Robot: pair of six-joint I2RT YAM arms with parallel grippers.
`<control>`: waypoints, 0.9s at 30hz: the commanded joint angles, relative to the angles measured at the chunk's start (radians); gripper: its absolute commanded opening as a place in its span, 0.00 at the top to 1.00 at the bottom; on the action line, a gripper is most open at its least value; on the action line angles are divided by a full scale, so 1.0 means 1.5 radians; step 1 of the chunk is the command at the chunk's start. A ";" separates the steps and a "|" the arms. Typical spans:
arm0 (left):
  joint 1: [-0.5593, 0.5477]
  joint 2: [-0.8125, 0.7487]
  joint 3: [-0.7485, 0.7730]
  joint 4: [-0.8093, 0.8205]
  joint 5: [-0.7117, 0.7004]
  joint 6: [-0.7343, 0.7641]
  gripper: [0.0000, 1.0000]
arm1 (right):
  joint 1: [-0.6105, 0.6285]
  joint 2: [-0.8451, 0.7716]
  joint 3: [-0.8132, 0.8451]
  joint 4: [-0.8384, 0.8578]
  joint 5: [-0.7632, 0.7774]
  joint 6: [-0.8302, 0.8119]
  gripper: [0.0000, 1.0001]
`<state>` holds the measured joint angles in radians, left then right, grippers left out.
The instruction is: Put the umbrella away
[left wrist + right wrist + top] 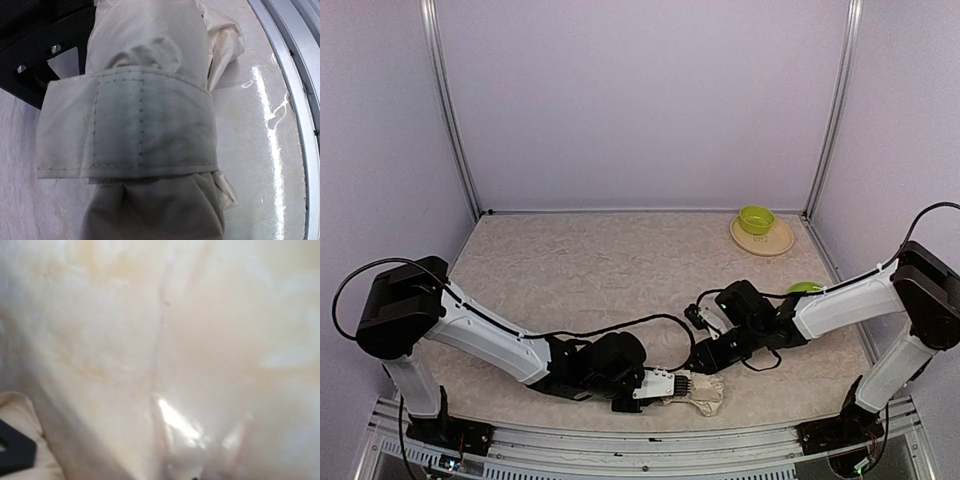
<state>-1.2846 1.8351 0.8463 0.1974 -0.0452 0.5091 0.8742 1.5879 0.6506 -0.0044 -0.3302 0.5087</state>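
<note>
Cream umbrella, strap-wrapped, lies at near edge of table, grasped by left gripper; right gripper beside it, finger state unclear.

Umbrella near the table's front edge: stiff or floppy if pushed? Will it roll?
The umbrella probably gives under contact: its fabric is loosely bunched. The strap wraps it into a roundish bundle, so it might roll, though loose folds likely damp that.
</note>
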 commanded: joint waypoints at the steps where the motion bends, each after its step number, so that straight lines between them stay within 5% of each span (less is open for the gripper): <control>1: 0.018 0.001 -0.025 -0.055 0.004 -0.009 1.00 | -0.004 -0.037 -0.014 -0.106 0.044 -0.012 0.73; 8: 0.084 -0.040 -0.015 -0.067 0.119 -0.100 1.00 | -0.007 -0.249 -0.014 -0.118 0.054 -0.117 0.65; 14: 0.141 -0.153 -0.064 0.017 0.176 -0.212 1.00 | -0.047 -0.465 -0.059 -0.074 0.087 -0.097 0.42; 18: 0.163 -0.252 -0.077 0.115 0.237 -0.266 1.00 | -0.046 -0.576 -0.110 0.089 0.057 -0.075 0.02; 27: 0.166 -0.386 -0.034 0.242 0.243 -0.372 1.00 | -0.002 -0.503 -0.061 0.339 -0.065 -0.104 0.00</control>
<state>-1.0389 1.3231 0.7460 0.3691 0.2646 0.0490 0.8249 0.7624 0.4973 0.2775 -0.3408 0.3832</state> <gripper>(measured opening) 0.212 0.994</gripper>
